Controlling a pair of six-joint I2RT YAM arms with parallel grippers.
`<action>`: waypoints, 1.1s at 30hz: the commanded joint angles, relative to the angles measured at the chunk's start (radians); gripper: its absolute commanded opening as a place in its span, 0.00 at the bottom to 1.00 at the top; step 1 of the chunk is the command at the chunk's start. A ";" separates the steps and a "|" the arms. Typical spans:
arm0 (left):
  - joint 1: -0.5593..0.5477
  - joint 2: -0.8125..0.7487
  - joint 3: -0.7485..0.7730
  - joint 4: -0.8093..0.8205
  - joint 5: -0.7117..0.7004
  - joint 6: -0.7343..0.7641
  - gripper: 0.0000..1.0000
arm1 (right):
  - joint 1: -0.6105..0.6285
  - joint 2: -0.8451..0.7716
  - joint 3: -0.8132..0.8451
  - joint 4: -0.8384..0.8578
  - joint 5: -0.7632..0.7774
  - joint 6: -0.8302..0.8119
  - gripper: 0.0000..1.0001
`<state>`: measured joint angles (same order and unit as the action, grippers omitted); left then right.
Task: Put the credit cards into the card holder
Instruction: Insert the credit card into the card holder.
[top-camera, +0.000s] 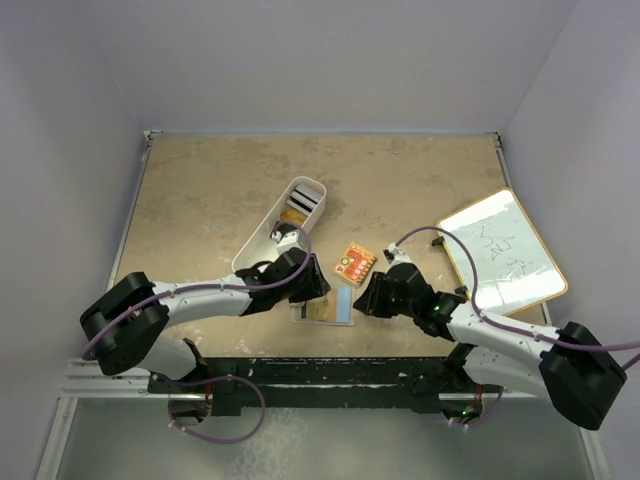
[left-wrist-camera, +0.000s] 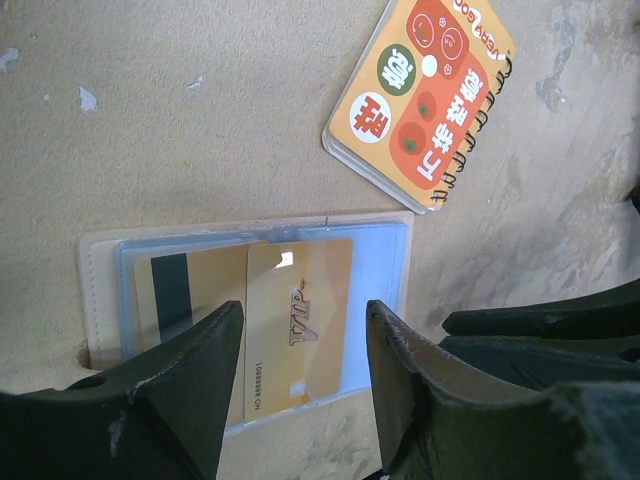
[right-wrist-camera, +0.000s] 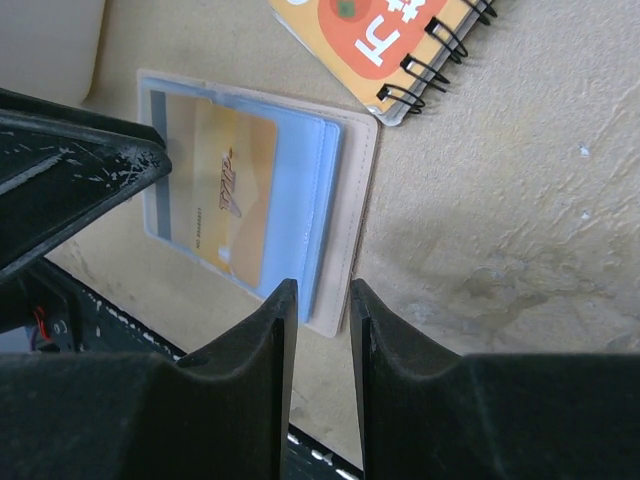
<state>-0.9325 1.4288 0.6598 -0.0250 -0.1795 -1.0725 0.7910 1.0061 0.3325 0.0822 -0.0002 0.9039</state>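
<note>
The card holder (left-wrist-camera: 97, 295) lies opened flat on the table (left-wrist-camera: 200, 100), close to the near edge and about midway between the left and right edges. It is a beige leather-like folder with a pale stitched border, and its inside is lined with clear, bluish plastic pockets. Its long axis runs parallel to the near edge, one leaf toward the left edge and the other toward the right.

Just right of the holder's middle is a gold card (left-wrist-camera: 300, 330) printed "VIP" with a row of digits. It is turned crosswise to the holder, its long axis pointing from the near edge to the far edge. It overlaps a striped card (left-wrist-camera: 175, 295), also gold with a black magnetic band, which sits just beside it toward the left edge and points the same way. The right leaf shows bare blue plastic only at its right.

The left gripper (left-wrist-camera: 305, 315) hangs over the holder, released, with its fingers spread either side of the gold card. The right gripper (right-wrist-camera: 322, 290) is at the holder's right border with its jaws drawn to a narrow slit. The beige edge shows in that slit, but I cannot tell whether it is pinched.

An orange spiral notebook (left-wrist-camera: 420, 100) lies tilted just beyond the holder's far right corner. A long white tub (top-camera: 262, 245) stands toward the far left of it.
</note>
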 joint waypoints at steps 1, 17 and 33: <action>-0.002 0.005 -0.003 0.026 -0.008 0.019 0.50 | 0.002 0.066 0.046 0.103 -0.041 0.000 0.30; -0.001 0.081 -0.029 0.142 0.077 -0.031 0.50 | 0.002 0.194 0.046 0.147 -0.044 -0.038 0.24; -0.001 0.113 -0.089 0.424 0.221 -0.168 0.48 | 0.001 0.189 0.018 0.145 -0.013 -0.043 0.23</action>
<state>-0.9314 1.5402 0.5953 0.2432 -0.0200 -1.1862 0.7910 1.2102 0.3511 0.2012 -0.0395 0.8806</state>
